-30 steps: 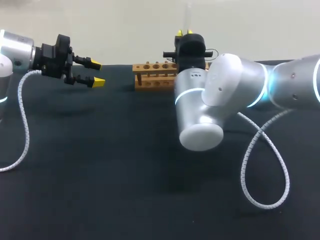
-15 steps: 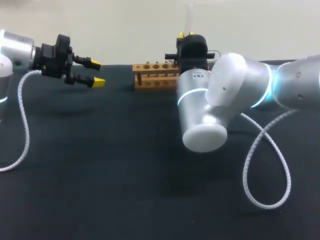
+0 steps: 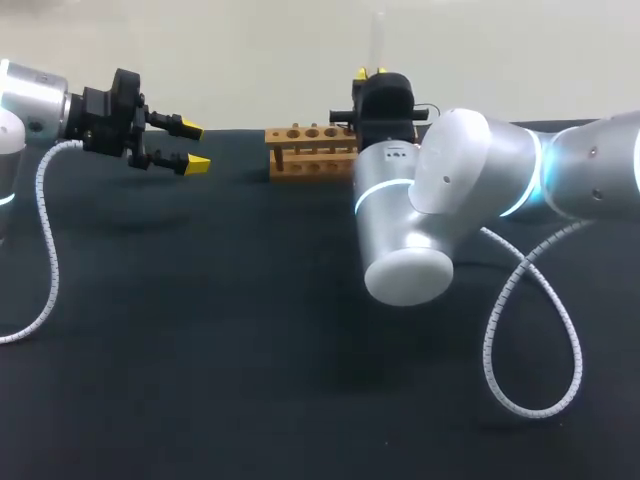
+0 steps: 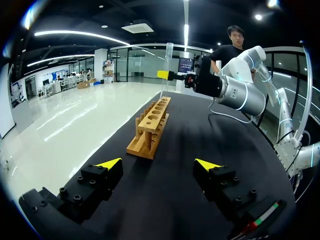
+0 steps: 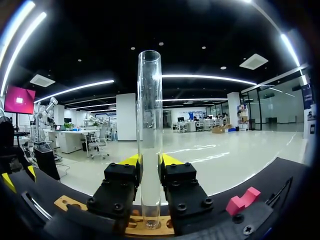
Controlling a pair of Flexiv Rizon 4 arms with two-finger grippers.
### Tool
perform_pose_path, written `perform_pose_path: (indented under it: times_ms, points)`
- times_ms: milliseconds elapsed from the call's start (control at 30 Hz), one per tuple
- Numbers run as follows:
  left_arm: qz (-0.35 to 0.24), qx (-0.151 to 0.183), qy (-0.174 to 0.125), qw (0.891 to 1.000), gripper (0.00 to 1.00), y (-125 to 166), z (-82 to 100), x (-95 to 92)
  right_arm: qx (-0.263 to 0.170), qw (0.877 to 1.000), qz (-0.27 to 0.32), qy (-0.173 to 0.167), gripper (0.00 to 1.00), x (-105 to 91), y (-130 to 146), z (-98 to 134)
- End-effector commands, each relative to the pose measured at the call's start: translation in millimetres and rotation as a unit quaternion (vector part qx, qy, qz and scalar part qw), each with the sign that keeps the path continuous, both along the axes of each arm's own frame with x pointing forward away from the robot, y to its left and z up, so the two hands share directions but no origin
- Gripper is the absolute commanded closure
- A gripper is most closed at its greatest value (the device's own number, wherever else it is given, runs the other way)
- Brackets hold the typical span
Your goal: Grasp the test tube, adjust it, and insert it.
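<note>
A clear glass test tube (image 5: 149,115) stands upright between the yellow-tipped fingers of my right gripper (image 5: 150,161), which is shut on its lower part. Its rounded bottom hangs just above a hole of the wooden rack (image 5: 139,226). In the head view the right gripper (image 3: 371,72) holds the tube (image 3: 379,35) over the right end of the rack (image 3: 308,150) at the table's far edge. My left gripper (image 3: 195,146) hovers open to the left of the rack, holding nothing. The left wrist view shows the rack (image 4: 150,125) ahead of the left gripper (image 4: 159,164), with the tube (image 4: 167,65) over its far end.
The black table (image 3: 230,330) carries only the rack. My right arm's big silver elbow (image 3: 415,225) hangs over the middle of the table. White coiled cables (image 3: 520,330) droop from both arms.
My right arm's elbow has shifted slightly to the right, with the tube staying over the rack's right end. The left arm has not moved.
</note>
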State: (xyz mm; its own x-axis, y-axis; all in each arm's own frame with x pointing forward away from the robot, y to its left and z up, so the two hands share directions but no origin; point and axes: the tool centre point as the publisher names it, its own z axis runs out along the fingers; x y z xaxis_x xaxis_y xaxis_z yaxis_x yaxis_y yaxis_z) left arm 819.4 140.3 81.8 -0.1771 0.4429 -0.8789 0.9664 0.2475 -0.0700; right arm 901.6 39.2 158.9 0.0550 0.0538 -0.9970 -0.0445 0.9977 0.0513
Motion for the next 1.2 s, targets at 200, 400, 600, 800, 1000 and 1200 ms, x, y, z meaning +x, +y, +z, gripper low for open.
perform_pose_path:
  times_ms: [200, 400, 600, 800, 1000, 1200]
  points:
    - [0.002, -0.001, -0.003, 1.000, 0.00, 0.3, -0.9, -2.2, -0.007, 1.000, 0.016, -0.002, 1.00, 6.8, -4.7, -6.3]
    - [0.002, -0.001, -0.003, 1.000, 0.00, 0.3, -0.9, -2.2, -0.007, 1.000, 0.024, 0.008, 1.00, 3.9, -1.8, -13.6]
    - [0.002, -0.001, -0.003, 1.000, 0.00, 0.3, -0.9, -2.2, -0.001, 0.999, 0.028, 0.023, 1.00, -0.1, 3.2, -23.6]
    - [0.002, -0.001, -0.003, 1.000, 0.00, 0.3, -0.9, -2.2, 0.006, 0.999, 0.028, 0.036, 1.00, -1.3, 4.0, -34.6]
    - [0.002, -0.001, -0.003, 1.000, 0.00, 0.3, -0.9, -2.2, 0.012, 0.998, 0.027, 0.047, 1.00, -0.3, 5.0, -43.7]
    - [0.002, -0.001, -0.003, 1.000, 0.00, 0.3, -0.9, -2.2, 0.019, 0.998, 0.029, 0.054, 0.92, 0.8, 7.5, -48.4]
